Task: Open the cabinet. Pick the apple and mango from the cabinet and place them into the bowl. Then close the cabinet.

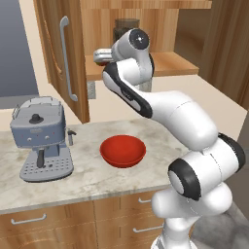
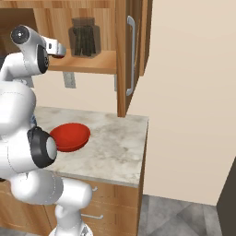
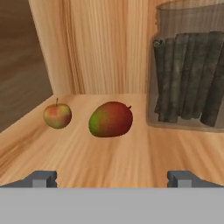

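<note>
Fingers [image 3: 43, 178] spread wide, empty, since we're lining up w/ mango [image 3: 111, 119]; apple [image 3: 57, 115] just left of mango, jar [image 3: 192, 83] right; cabinet [image 1: 61, 58] open.

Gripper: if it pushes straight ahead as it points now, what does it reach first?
Probably the red-green oval mango, lying almost dead ahead of the open gripper on the wooden cabinet shelf. The small apple sits left of that line; depth is uncertain.

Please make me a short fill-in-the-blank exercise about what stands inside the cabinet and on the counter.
1. On the cabinet shelf, the apple lies beside the ____.
2. The glass jar holds dark ____.
3. The red bowl is ____.
4. The gripper fingers stand ____.

Missing words: mango; sticks; empty; open
</note>
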Controlling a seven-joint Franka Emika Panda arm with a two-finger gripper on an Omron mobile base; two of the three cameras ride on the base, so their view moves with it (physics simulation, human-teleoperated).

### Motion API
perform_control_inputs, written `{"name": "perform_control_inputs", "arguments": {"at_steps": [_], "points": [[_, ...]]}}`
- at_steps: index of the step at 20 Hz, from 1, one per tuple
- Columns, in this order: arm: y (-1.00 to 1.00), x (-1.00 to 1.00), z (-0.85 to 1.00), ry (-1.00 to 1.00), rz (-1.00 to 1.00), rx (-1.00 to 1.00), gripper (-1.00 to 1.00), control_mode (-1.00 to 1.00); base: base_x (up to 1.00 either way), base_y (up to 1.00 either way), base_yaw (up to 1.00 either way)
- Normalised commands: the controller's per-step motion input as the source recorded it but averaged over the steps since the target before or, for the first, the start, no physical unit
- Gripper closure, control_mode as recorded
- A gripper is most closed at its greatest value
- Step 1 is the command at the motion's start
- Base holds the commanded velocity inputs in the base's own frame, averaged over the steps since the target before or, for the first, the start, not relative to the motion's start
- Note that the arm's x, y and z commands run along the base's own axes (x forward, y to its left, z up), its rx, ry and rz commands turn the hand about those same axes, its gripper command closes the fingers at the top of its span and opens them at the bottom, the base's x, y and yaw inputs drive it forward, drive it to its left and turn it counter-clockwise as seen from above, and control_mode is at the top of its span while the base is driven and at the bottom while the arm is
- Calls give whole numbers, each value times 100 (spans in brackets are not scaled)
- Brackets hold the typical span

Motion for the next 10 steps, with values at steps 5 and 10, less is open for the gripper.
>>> {"name": "perform_control_inputs", "arguments": {"at_steps": [5,10], "points": [[7,28,0,2,-2,0,-100,-100,0,0,0],[2,30,-1,4,-3,0,-100,-100,0,0,0]]}}
